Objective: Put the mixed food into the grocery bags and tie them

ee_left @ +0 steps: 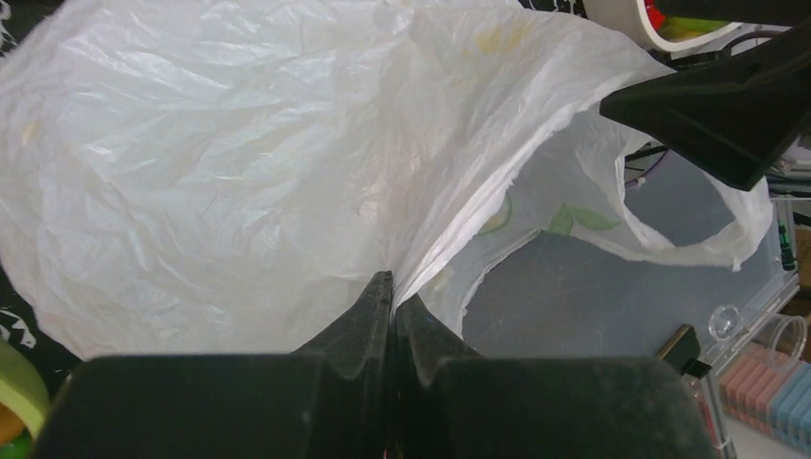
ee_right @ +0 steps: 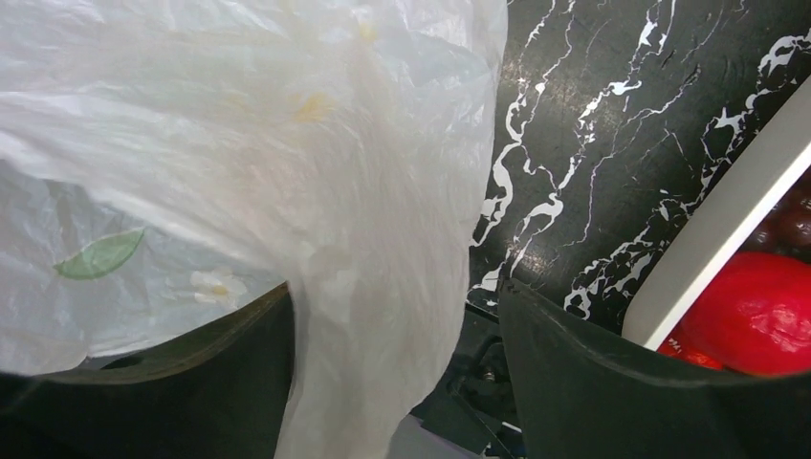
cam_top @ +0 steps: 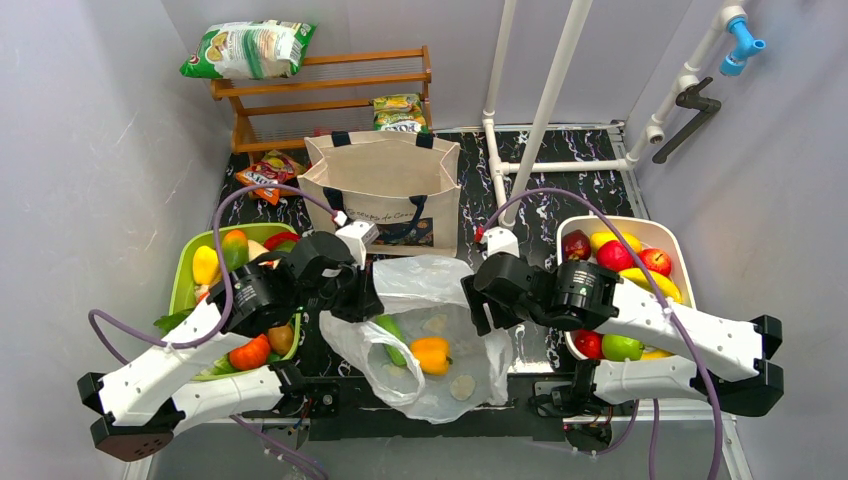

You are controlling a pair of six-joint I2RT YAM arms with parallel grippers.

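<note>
No wording can be read with certainty. A line of dark cursive print runs across the front of the beige canvas tote (cam_top: 385, 180) (its letters too small to make out), while the lettering on the green snack packet (cam_top: 250, 48) and the red and orange snack packet (cam_top: 268, 177) is blurred.

Left gripper (ee_left: 392, 284) clamped, right gripper (ee_right: 394, 287) spread wide.

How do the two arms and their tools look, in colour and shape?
Both the left arm and the right arm have white links, round black joints and black end caps. A purple cable runs along each. The left tool and right tool have matte black, wedge-shaped fingers.
</note>
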